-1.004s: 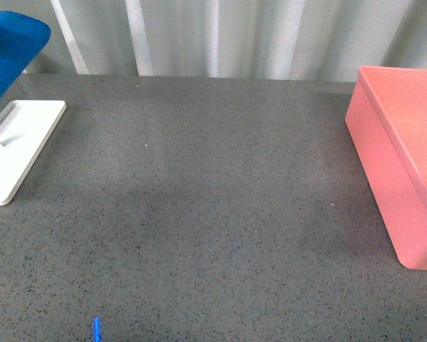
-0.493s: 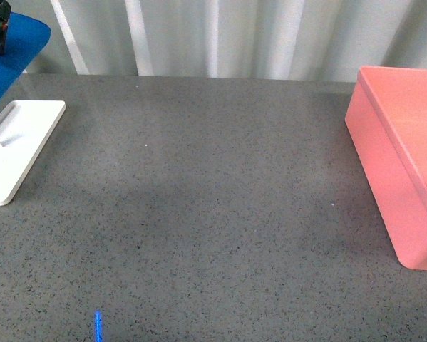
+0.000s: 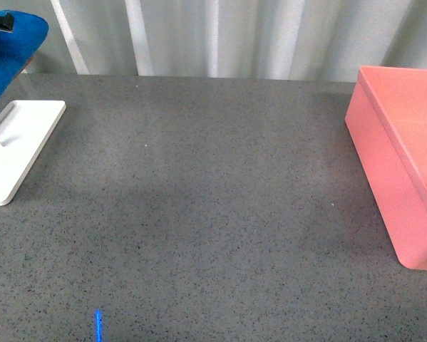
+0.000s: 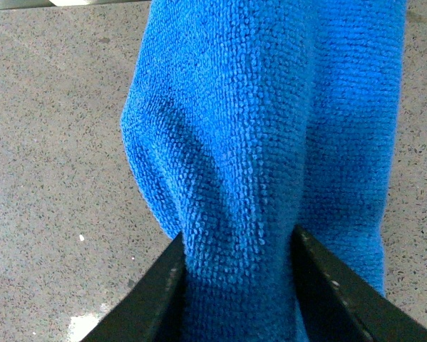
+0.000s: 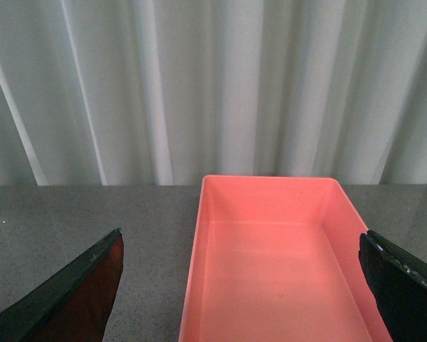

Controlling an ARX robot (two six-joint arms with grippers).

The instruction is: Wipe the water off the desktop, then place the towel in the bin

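Front view, bench (image 3: pixel 199 199): dark grey speckled surface, filling the view.

Towel (image 3: pixel 13 50): bright blue, at 10 o'clock, at the far left corner of the view and cut by the picture edge. It sits above the far end of the white stand (image 3: pixel 21 142). Contact between towel and stand cannot be determined.

White stand: flat base lying on the bench at 9 o'clock, well apart from the bin.

Bin (image 3: pixel 384 185): salmon-pink, at 3 o'clock, standing on the bench at its right edge, open side up. Its interior is partly visible from the front.

Blue streak (image 3: pixel 98 326): short and thin, on the bench at 7 o'clock near the bottom edge. Its nature cannot be determined.

Curtain (image 3: pixel 234 35): pale and pleated, behind the bench at 12 o'clock.

Left gripper (image 4: pixel 238 239): jaws clenched on the towel (image 4: pixel 263 128). The cloth is pinched into a bunched fold between the two black fingers (image 4: pixel 163 285) and hangs over speckled bench surface.

Right gripper (image 5: pixel 239 237): jaws released and spread wide, nothing between them. It faces the bin (image 5: pixel 266 184) lengthwise. The bin's interior shows plain pink walls and floor, with the curtain beyond its far rim.
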